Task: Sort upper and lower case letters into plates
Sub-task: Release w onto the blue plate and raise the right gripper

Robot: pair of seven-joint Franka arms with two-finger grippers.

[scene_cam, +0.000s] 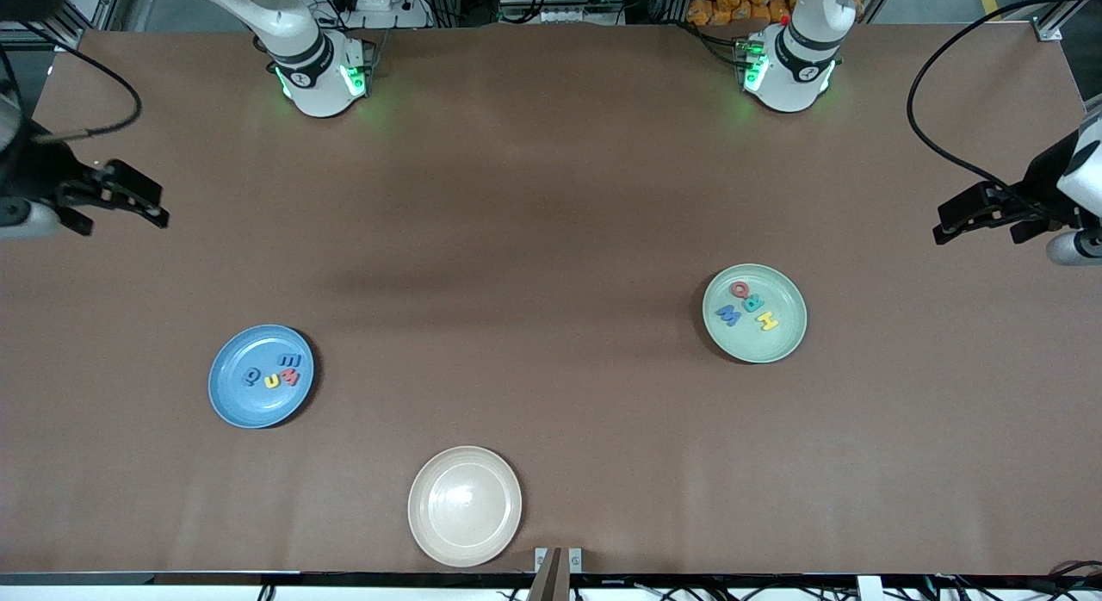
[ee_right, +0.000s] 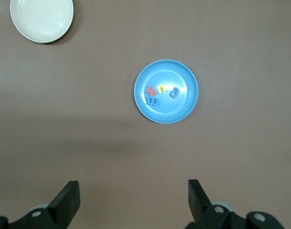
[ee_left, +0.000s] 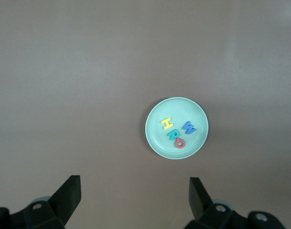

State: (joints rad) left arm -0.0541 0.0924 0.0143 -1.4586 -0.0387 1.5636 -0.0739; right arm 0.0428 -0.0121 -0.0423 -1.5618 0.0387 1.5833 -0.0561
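Nearest the front camera I see the cream-beige plate (scene_cam: 465, 506), round, shallow and glossy, with nothing in it, close to the desk (scene_cam: 551, 205) edge. Farther from that camera, toward the right arm's end, lies the sky blue plate (scene_cam: 261, 376) holding a small cluster of coloured lowercase letters (scene_cam: 277, 373). Toward the left arm's end sits the mint green plate (scene_cam: 755, 313) with the capital letters (scene_cam: 748, 306) H, R, W and a red ring-shaped one, touching or nearly so. All three plates are well apart on the plain brown matte desk.

My left hand (scene_cam: 981, 212) hangs at the left arm's end of the desk, fingers spread wide and holding nothing, well apart from the green plate. My right hand (scene_cam: 120, 196) hangs at the right arm's end, also spread wide and holding nothing, well apart from the blue plate. Only bare desk lies between either hand and its plate.
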